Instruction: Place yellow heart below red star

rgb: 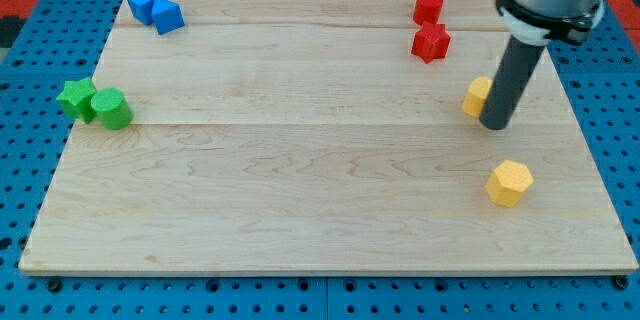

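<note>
The red star (431, 43) lies near the view's top right, just below a red cylinder (428, 6). A yellow block (476, 95), partly hidden behind my rod so its shape is unclear, sits below and to the right of the red star. My tip (495, 124) rests on the board touching that yellow block's right side. A yellow hexagon (509, 182) lies further down, below my tip.
Two blue blocks (155, 9) sit at the view's top left. A green star (76, 97) and a green cylinder (111, 108) sit at the left edge. The wooden board (300, 160) ends in a blue pegboard surround.
</note>
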Controlling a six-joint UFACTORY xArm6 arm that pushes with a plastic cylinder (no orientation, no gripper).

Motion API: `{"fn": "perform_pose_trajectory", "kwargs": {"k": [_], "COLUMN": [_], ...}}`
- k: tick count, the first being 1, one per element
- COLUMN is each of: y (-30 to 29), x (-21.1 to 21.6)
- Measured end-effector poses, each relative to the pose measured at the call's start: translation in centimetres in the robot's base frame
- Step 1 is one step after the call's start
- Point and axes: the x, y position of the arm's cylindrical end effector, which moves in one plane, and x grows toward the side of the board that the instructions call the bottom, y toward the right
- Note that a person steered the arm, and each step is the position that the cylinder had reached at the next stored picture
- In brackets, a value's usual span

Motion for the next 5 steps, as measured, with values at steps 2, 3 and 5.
{"fn": "perform_pose_trajectory", "kwargs": {"k": [2, 3, 5], "y": [-0.5, -0.5, 1.8], "x": [-1.0, -1.2, -4.2]}}
